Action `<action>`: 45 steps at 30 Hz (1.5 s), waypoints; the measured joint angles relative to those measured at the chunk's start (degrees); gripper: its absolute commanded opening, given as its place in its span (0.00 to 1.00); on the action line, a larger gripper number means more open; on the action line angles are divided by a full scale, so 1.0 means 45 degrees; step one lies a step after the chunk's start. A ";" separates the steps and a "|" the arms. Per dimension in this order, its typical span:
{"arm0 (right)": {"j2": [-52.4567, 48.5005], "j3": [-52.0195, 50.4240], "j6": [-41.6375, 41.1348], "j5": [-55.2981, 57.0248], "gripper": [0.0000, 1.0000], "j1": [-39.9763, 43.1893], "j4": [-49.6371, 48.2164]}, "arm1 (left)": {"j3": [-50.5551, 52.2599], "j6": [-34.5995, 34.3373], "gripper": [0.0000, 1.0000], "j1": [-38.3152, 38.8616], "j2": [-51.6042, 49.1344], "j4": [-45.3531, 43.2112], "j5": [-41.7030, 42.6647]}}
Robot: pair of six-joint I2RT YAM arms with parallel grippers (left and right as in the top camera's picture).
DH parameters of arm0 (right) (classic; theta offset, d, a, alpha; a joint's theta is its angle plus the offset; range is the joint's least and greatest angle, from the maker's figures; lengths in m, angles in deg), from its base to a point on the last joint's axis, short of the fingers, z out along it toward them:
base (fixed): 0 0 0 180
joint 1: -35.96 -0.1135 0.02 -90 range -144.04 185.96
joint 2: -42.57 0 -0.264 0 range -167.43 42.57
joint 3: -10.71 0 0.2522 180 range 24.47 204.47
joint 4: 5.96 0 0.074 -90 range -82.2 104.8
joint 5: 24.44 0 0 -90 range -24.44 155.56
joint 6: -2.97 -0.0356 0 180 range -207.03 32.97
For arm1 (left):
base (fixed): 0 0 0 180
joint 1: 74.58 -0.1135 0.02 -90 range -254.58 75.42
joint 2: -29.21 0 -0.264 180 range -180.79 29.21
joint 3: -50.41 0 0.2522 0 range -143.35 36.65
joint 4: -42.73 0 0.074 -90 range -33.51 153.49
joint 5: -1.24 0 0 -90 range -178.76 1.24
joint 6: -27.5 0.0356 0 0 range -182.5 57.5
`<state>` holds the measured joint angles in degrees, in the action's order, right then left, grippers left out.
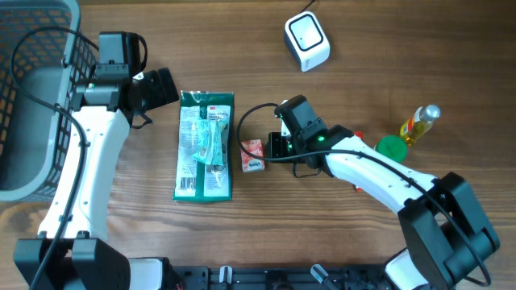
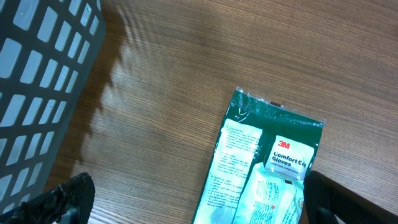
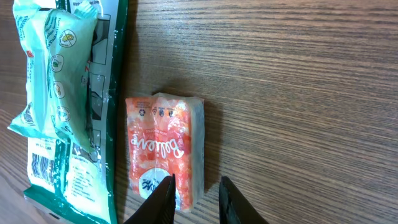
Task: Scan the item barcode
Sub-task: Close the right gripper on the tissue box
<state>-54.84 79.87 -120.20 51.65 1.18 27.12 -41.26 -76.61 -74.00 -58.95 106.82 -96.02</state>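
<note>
Right wrist view: the right gripper (image 3: 196, 180) has its two dark, smooth fingers (image 3: 163, 200) narrowly parted at the near end of a small tissue pack (image 3: 165, 152). One finger overlaps the pack's end and the other stands just off its side, with a strip of bare wood showing between them, so the pack is not clamped. This is the one soft, rectangular block in sight, wrapped in glossy orange-and-white film with a clear edge. It lies flat on the wood-grain table (image 3: 298, 93), straight ahead of the fingertips. Just past it, on the side away from the free finger, lies one flat 3M gloves pack (image 3: 74, 143). It is crinkled green and pale plastic with a printed barcode near its closer end, and it sits just beside the tissue pack; whether the two touch I cannot tell. In the overhead view, one white barcode scanner (image 1: 307, 42), a rounded cube with a dark window, stands well apart from the right gripper, off to its side. Behind that arm are one clear bottle (image 1: 419, 123) of yellow liquid with a silvery cap and one round green object (image 1: 393, 147) beside it. The left gripper (image 2: 199, 211) is spread wide and holds nothing, hanging over bare table beside the gloves pack's top end. One grey plastic lattice basket (image 1: 32, 97) sits behind it.
</note>
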 measured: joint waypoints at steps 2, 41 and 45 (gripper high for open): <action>-0.0029 0.0000 -0.0005 0.0000 0.24 0.0000 -0.0092 | 0.0000 0.0000 1.00 0.0000 0.0000 0.0005 0.0000; -0.1836 -0.0068 0.0340 -0.0869 0.20 -0.0155 -0.1598 | 0.0000 0.0000 1.00 0.0000 -0.0005 0.0005 0.0000; -0.1846 -0.0068 0.0340 -0.0903 0.27 -0.0155 -0.1598 | 0.0000 0.0000 1.00 0.0000 -0.0005 0.0000 0.0000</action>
<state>-63.14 79.56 -118.67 47.59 0.48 19.92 -41.26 -76.61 -74.00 -58.98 106.82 -96.02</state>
